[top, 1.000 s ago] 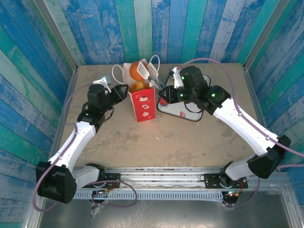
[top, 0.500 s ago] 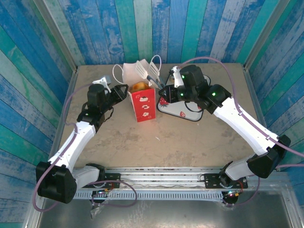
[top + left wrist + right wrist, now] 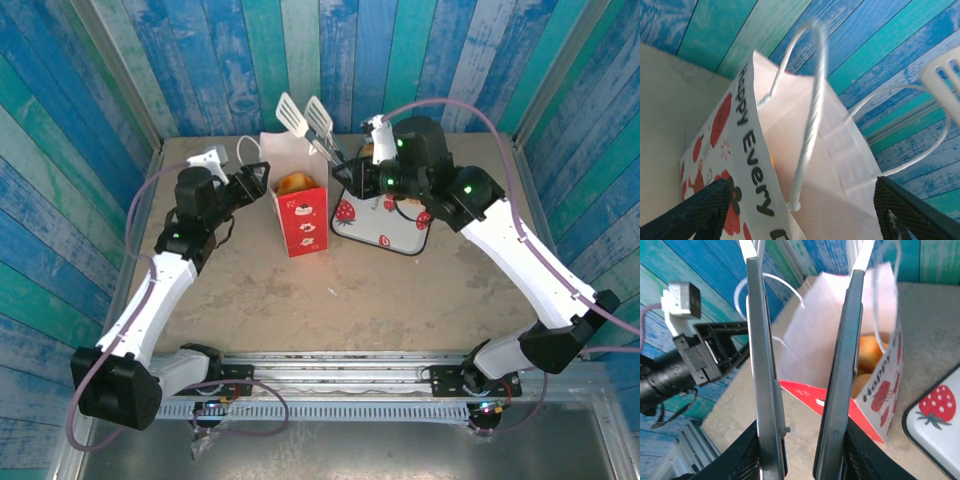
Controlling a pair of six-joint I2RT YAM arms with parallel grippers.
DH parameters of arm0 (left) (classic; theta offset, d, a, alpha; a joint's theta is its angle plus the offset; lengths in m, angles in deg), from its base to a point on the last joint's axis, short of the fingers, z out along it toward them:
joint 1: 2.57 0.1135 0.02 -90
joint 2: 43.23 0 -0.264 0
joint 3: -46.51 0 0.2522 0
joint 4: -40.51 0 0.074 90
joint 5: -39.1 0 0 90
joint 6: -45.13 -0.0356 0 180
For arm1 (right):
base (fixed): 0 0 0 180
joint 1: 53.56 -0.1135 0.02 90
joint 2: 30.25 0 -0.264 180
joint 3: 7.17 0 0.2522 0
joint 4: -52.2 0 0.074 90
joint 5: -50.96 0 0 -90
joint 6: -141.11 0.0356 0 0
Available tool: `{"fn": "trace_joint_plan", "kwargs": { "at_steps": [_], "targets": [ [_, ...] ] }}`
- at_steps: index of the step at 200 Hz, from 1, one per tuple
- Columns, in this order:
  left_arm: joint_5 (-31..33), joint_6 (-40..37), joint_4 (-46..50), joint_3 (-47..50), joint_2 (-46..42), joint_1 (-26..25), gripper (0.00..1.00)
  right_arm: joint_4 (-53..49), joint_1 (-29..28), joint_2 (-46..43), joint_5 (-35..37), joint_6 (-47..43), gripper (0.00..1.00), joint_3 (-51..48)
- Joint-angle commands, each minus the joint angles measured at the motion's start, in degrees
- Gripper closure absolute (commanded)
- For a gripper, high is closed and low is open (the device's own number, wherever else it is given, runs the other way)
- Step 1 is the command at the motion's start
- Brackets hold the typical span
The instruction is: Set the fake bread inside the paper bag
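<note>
Tongs (image 3: 305, 115) sit clamped in our right gripper (image 3: 350, 170), blades apart and empty, raised above the paper bag (image 3: 303, 225). What fake bread (image 3: 293, 183) we can see lies inside the bag, below and left of that gripper, and on the strawberry tray, partly hidden by it. Our left gripper (image 3: 258, 180) has its jaws wide apart, the bag's rim between them. We judge ourselves between pieces. Next the tongs must go down to the strawberry tray (image 3: 385, 232) beneath the right gripper, where a piece remains.

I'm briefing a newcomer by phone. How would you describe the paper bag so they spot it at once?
On the tan table, look left of the strawberry tray. The paper bag stands upright, white above and red below, with cord handles and orange bread in its open top; the tray lies flat.
</note>
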Motion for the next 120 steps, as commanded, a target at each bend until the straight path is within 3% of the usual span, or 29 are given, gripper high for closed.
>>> {"fn": "trace_joint_plan", "kwargs": {
  "at_steps": [1, 45, 101, 120],
  "targets": [
    [1.50, -3.01, -0.14, -1.34, -3.54, 0.27, 0.16, 2.76, 0.62, -0.98, -2.47, 0.18, 0.62, 4.78],
    [2.84, -5.38, 0.57, -0.86, -5.16, 0.52, 0.08, 2.64, 5.38, -2.78, -4.51, 1.60, 0.62, 9.41],
    [7.44, -6.42, 1.28, 2.92, -9.95, 0.63, 0.00, 0.32, 21.25, -7.66, -7.13, 2.14, 0.62, 3.54],
    [9.42, -7.72, 2.50, 3.85, -11.88, 0.63, 0.03, 0.37, 26.71, -8.84, -8.82, 2.24, 0.62, -1.85]
  ]
}}
